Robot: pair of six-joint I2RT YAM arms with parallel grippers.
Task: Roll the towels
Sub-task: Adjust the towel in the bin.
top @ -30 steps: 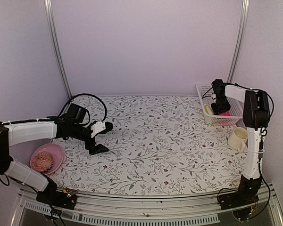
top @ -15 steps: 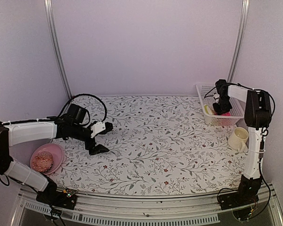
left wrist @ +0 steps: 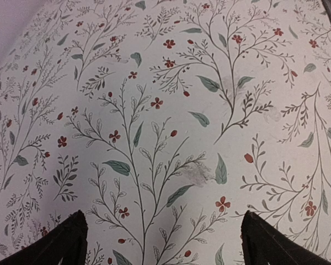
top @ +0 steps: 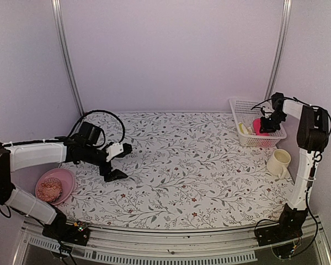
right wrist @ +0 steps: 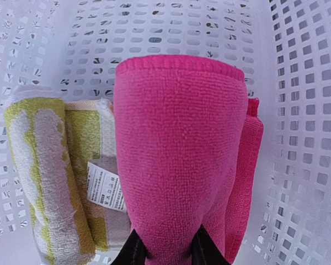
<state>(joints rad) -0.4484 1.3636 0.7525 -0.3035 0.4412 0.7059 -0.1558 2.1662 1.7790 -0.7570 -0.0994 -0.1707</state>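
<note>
My right wrist view cuts off the lower end of the pink towel [right wrist: 179, 160], so only the dark tips of my right gripper [right wrist: 168, 251] show, pinched on the cloth at 6 o'clock. That gripper is clamped on the towel. I cannot tell whether the towel touches the floor of the basket [right wrist: 298, 83]. A second fold of pink peeks out at 3 o'clock, mostly hidden behind the front fold. The yellow-green towel [right wrist: 49, 182] lies at 9 o'clock of the pink one, its inner edge tucked behind it, with a white label [right wrist: 106, 186] whose print is too small to read.

From above, the basket [top: 237, 105] sits at 2 o'clock on the table [top: 198, 165]. My right gripper [top: 267, 124] is over it, its fingers hard to make out, and the pink towel [top: 257, 126] is a small bright lump beside a sliver of the yellow-green towel [top: 242, 128].

My left gripper [top: 118, 162] hangs spread wide at 9 o'clock, gripping nothing. Its own camera shows only two dark fingertips [left wrist: 66, 240] over flowered cloth.

A second ago my right wrist sat lower and further left in the basket, with barely any pink showing. Now it has swung toward 3 o'clock and the towel shows more. My left arm has not moved.
</note>
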